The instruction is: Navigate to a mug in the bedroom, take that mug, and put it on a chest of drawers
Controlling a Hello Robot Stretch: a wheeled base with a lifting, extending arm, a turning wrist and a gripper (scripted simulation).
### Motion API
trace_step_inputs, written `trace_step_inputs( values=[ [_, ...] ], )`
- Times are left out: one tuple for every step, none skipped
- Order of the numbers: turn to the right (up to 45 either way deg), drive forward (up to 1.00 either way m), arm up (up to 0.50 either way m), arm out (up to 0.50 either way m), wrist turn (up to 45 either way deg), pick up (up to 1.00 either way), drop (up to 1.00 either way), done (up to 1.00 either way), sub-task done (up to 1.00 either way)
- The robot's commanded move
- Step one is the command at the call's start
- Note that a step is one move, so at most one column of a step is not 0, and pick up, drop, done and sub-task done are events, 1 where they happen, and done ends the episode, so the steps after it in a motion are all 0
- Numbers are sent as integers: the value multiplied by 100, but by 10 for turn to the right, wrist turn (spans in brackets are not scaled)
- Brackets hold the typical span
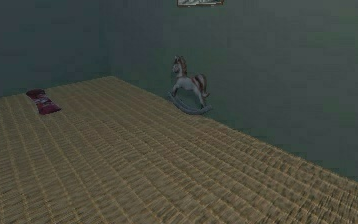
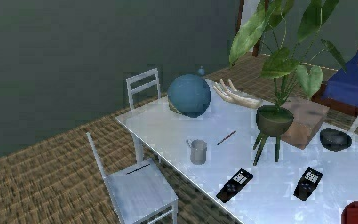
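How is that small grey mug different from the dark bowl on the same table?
The mug is pale grey, while the bowl is nearly black. The mug is a narrow cup, taller than it is wide; the bowl is low and broad. The mug stands to the left of the potted plant in the arm side view, and the bowl to its right. Both sit upright on the white table.

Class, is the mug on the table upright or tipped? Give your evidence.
Upright. The mug stands on its base on the table, its open rim facing up.
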Motion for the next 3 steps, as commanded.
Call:
trace_step_inputs(
  values=[
    [0,0,26,0,0,0,0,0,0],
    [0,0,0,46,0,0,0,0,0],
    [0,0,0,0,450,0,0,0,0]
  ],
)
